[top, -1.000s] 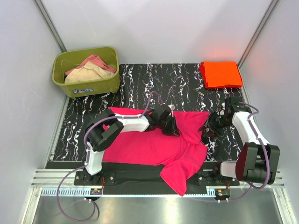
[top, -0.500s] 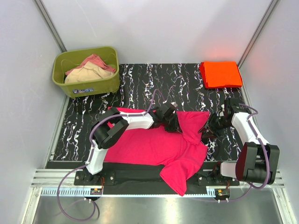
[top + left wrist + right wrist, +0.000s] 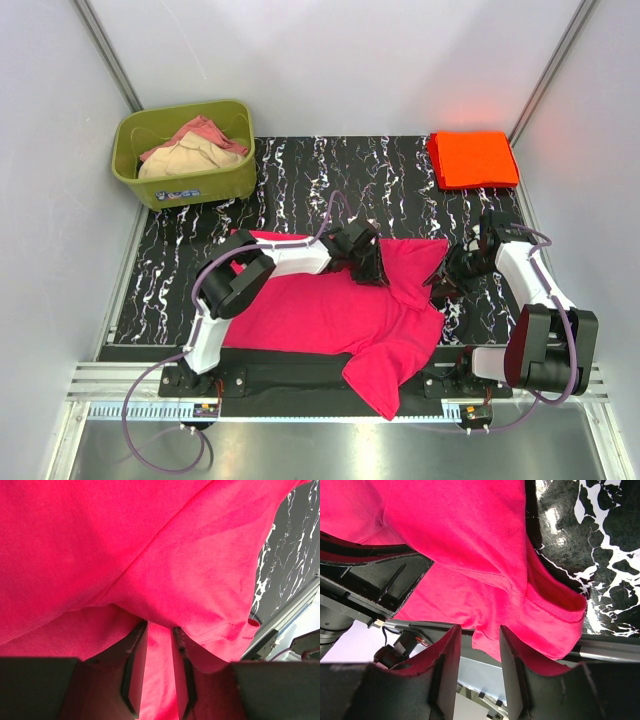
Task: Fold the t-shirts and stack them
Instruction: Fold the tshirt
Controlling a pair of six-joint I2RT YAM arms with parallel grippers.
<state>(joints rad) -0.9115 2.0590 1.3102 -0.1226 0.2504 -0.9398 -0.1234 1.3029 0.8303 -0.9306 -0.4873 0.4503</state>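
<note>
Fingers [image 3: 131, 675] of my left gripper [image 3: 159, 628] are parted at a fold of the pink shirt [image 3: 320, 310] beneath it. My right gripper [image 3: 478, 628] is open above its hem; folded orange shirt [image 3: 472, 158] beyond it, tub [image 3: 200, 185] beyond the left.

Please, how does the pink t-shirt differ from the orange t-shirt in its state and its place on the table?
The pink t-shirt lies spread and rumpled at the near edge, part hanging over it; the orange t-shirt is a neat folded square at the far right corner. The left pincer is parted at a fold of the pink cloth and the right pincer is open above it; nothing touches the orange one. Both lie on the marbled table.
</note>
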